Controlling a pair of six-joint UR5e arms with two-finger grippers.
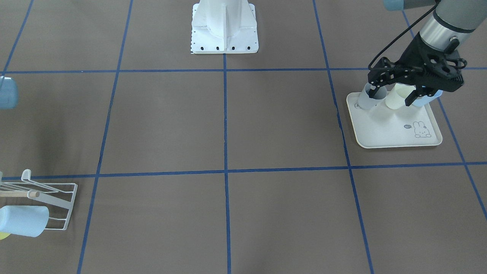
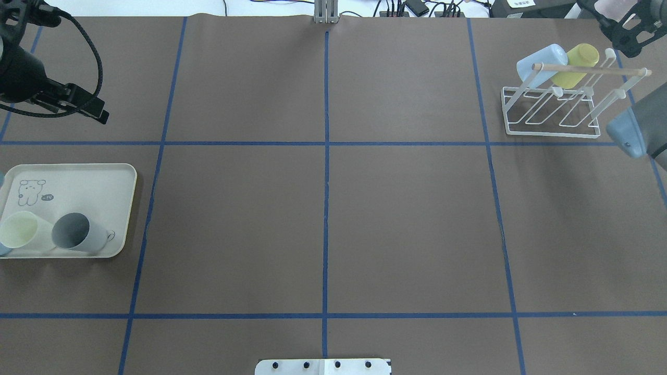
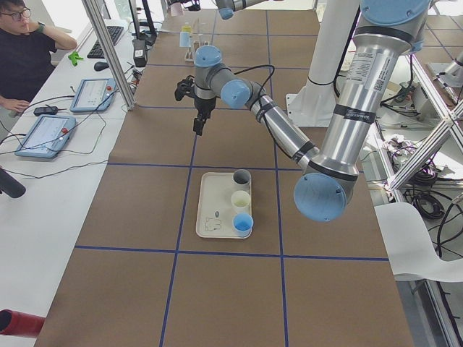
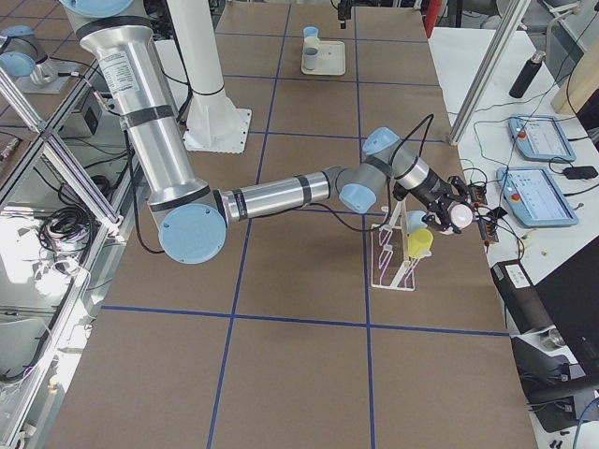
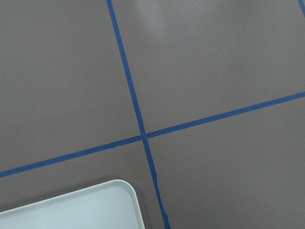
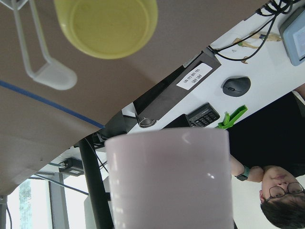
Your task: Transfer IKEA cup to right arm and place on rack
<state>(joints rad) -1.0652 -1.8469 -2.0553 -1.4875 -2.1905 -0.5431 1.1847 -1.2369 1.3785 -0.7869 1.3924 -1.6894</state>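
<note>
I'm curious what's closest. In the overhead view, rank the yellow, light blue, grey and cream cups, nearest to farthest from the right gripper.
1. Yellow cup, on the rack, by the right gripper, which holds a pink cup.
2. Light blue cup, next along the rack.
3. Grey cup, on the far-left tray.
4. Cream cup, left of it.

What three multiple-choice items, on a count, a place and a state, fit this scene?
1. How many cups stand on the tray? A) one B) three C) five
2. Where is the pale pink cup? A) in the right gripper B) on the tray C) on the rack
3. How is the left gripper? A) shut on a cup B) open and empty C) shut on the tray

1 B: grey cup, cream cup and blue cup.
2 A: that gripper holds it beside the rack.
3 B: its jaws stand apart, holding nothing.
</note>
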